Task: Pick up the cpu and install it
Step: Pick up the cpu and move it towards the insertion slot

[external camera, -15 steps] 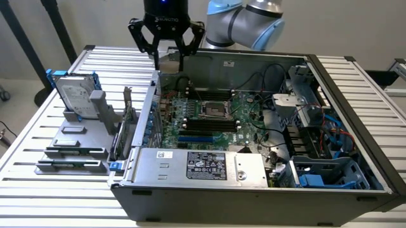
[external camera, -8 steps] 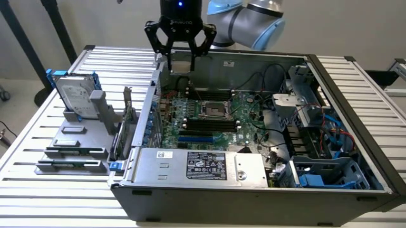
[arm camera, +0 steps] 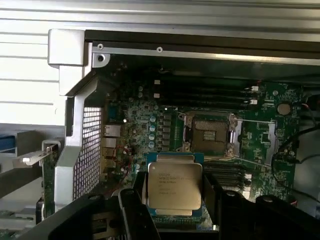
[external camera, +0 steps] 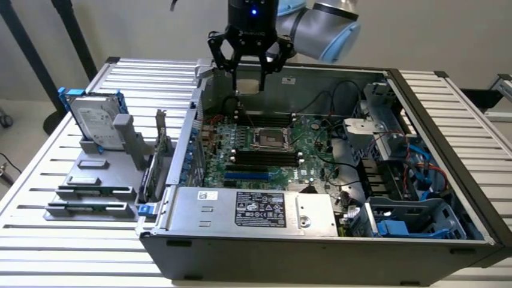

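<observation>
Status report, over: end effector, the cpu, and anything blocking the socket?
End effector shut on the cpu, over the open computer case. Socket bare. Nothing seen blocking it.

A silver slatted aluminium table (external camera: 48, 252) is loaded with a large open dark grey metal computer case (external camera: 320, 255); at the case's nine o'clock, a grey plastic parts stand (external camera: 90, 180) is set.
</observation>
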